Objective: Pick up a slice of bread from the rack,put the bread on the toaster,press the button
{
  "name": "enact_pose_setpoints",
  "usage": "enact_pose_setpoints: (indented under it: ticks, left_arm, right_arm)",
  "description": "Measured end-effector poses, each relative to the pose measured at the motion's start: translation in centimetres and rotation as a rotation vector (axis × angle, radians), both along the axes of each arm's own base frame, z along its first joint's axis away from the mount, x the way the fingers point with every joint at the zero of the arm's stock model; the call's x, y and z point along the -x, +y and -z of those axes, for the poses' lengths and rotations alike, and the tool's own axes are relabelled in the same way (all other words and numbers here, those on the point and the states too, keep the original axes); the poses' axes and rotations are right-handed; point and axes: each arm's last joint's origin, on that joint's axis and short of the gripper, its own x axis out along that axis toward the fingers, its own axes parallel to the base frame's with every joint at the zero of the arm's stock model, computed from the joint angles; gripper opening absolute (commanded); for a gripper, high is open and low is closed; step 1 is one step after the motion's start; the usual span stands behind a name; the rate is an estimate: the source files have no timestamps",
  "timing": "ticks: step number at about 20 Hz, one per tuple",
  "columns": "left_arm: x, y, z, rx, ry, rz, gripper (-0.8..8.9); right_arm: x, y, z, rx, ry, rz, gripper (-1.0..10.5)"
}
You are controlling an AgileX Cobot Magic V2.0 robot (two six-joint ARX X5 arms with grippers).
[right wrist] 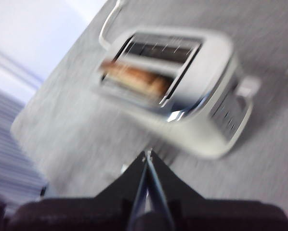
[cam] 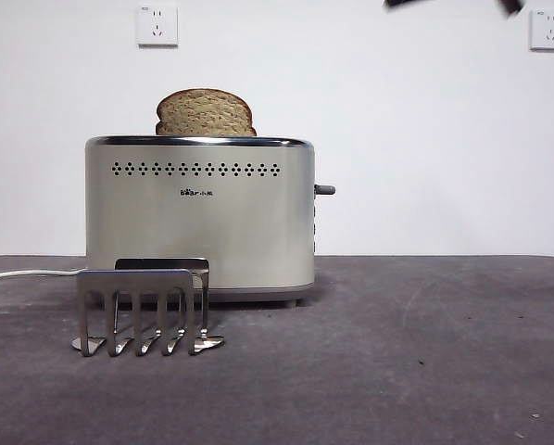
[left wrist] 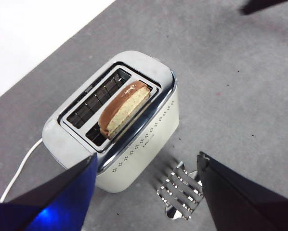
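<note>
Right gripper, jaws pressed together and empty, is high up to the right of the toaster; left gripper is spread wide, also high and empty. The bread stands in the near slot, dome showing. The lever on the toaster's right end looks unpressed. A glancing push might slip off it. The rack stands empty in front.

Shiny metal rack; satin toaster, chrome rim.

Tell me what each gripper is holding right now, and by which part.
Nothing is held. The left gripper is open and empty above the toaster; the right gripper is shut on nothing. The slice of bread stands in a toaster slot.
</note>
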Motion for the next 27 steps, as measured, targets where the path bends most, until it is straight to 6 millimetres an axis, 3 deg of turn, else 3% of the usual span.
enact_pose_setpoints:
  ticks: [8,10,12,15,27]
  left_arm:
    - [0.6,0.3,0.7,-0.028,0.097,-0.013,3.46]
    - [0.6,0.3,0.8,-0.026,0.107,-0.018,3.45]
    - [0.6,0.3,0.8,-0.023,0.109,-0.022,3.32]
    - [0.6,0.3,0.8,-0.023,0.109,-0.022,-0.15]
    - [0.6,0.3,0.8,-0.020,0.112,-0.027,-0.04]
  right_arm:
    - [7.5,-1.1,-1.9,0.095,0.037,-0.114,-0.1]
    - [8.6,-1.3,-2.2,0.102,0.024,-0.127,-0.1]
    - [9.2,-1.4,-2.5,0.102,0.005,-0.131,-0.1]
    - [9.2,-1.5,-2.5,0.102,0.002,-0.131,0.0]
    - [9.2,-1.5,-2.5,0.102,0.002,-0.131,0.0]
